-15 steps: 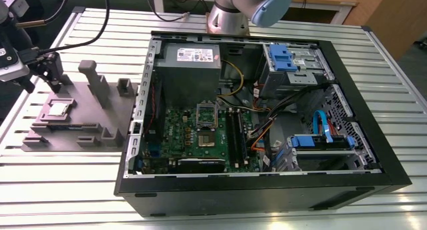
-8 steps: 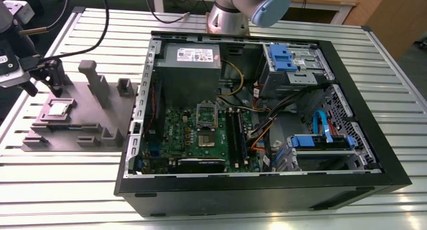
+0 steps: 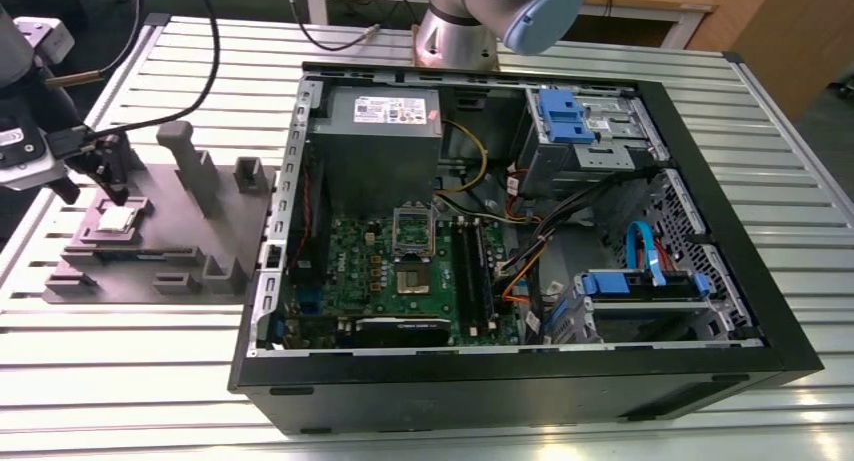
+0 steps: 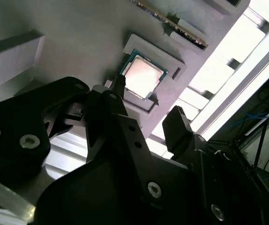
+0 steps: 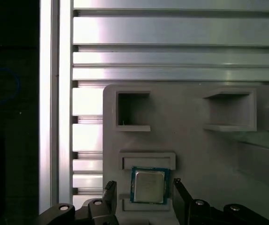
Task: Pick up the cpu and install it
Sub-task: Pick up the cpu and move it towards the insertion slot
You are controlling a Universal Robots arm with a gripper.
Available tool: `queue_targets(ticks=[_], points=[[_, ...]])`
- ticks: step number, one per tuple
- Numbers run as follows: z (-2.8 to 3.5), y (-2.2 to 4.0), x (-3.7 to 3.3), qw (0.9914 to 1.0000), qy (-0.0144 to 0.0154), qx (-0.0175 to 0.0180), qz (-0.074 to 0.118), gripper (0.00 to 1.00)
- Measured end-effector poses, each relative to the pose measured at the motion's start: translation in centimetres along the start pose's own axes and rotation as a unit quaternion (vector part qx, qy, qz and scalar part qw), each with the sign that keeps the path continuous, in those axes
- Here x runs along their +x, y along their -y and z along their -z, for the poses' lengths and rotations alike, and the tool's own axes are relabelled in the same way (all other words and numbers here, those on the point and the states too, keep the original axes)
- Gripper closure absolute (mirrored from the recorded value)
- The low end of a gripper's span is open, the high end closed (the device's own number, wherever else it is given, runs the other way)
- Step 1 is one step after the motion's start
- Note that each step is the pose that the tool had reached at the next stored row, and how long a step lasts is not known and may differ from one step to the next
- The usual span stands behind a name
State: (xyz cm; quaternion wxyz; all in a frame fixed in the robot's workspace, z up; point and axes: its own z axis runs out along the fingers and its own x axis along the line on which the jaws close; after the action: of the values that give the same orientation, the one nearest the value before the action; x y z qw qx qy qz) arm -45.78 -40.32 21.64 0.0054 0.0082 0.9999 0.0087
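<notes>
I'm seeing the fingers [image 5: 111, 194] hanging released, straddling the cpu [image 5: 148, 186], which is lying flat in its grey holder [image 5: 195, 154] on the worktop [image 3: 174, 361], at nine o'clock from the computer case [image 3: 534, 381] in the exterior view. Closing off-centre, one could be catching the holder's rim and tipping the cpu.

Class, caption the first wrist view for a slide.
Open fingers poised either side of the cpu in its grey holder.

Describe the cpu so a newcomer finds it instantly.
Start at the open computer case; to the exterior view's left of it sits a grey fixture block. The cpu lies in a square recess there, the only silvery chip among its grey posts and pockets.
</notes>
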Motion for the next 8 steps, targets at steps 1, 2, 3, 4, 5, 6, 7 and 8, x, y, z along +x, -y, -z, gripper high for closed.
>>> queue_targets(ticks=[1,2,3,4,5,6,7,8], points=[[-0.17,0.03,0.0,1.0,-0.0001,0.0001,-0.001,0.41],[-0.34,0.05,0.0,1.0,-0.0001,0.0001,-0.003,0.41],[-0.51,0.08,0.0,0.99999,-0.0001,0.0001,-0.005,0.41],[-0.69,0.1,-0.01,0.99997,0.0,0.0001,-0.007,0.41],[-0.87,0.12,-0.04,0.99996,0.0,0.0002,-0.009,0.41],[-1.04,0.12,-0.09,0.99996,0.0,0.0002,-0.009,0.41],[-1.22,0.13,-0.16,0.99995,0.0,0.0002,-0.01,0.41],[-1.4,0.13,-0.22,0.99995,0.0,0.0002,-0.01,0.41]])
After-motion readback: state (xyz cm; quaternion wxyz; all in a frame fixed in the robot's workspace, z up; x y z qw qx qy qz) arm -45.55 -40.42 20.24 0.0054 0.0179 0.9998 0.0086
